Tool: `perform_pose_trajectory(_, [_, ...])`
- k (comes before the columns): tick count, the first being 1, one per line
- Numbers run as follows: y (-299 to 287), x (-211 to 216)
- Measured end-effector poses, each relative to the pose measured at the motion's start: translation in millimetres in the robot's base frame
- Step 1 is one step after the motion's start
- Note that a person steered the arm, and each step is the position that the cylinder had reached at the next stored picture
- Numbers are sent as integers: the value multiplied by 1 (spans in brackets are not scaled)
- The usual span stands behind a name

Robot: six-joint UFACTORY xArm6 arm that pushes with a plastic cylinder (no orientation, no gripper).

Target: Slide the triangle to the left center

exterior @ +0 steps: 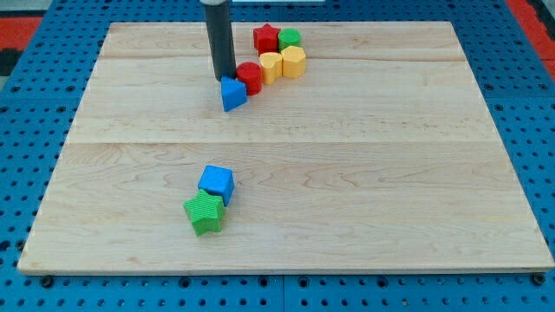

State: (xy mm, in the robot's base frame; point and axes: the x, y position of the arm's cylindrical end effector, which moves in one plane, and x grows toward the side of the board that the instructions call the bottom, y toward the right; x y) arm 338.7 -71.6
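Observation:
A blue triangle point(232, 94) lies on the wooden board point(347, 173) near the view's top, left of centre. My tip point(225, 79) rests at the triangle's upper left edge, touching or nearly touching it. A red cylinder point(251, 76) sits against the triangle's upper right side.
A yellow heart-like block point(270, 66) and a yellow block point(293, 61) stand right of the red cylinder. A red star point(266, 38) and a green block point(290, 38) sit above them. A blue cube point(216, 183) and a green star point(205, 213) lie together at lower left.

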Motion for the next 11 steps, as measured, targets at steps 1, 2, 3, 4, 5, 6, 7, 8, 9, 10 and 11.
perform_pose_trajectory(1, [23, 21])
perform_pose_trajectory(2, [31, 25])
perform_pose_trajectory(3, [60, 35])
perform_pose_trajectory(4, [33, 43])
perform_pose_trajectory(5, [-47, 17])
perform_pose_trajectory(6, [-95, -1])
perform_pose_trajectory(7, [-20, -1])
perform_pose_trajectory(8, [29, 41])
perform_pose_trajectory(9, [30, 74])
perform_pose_trajectory(10, [-54, 44])
perform_pose_trajectory(11, [-142, 15])
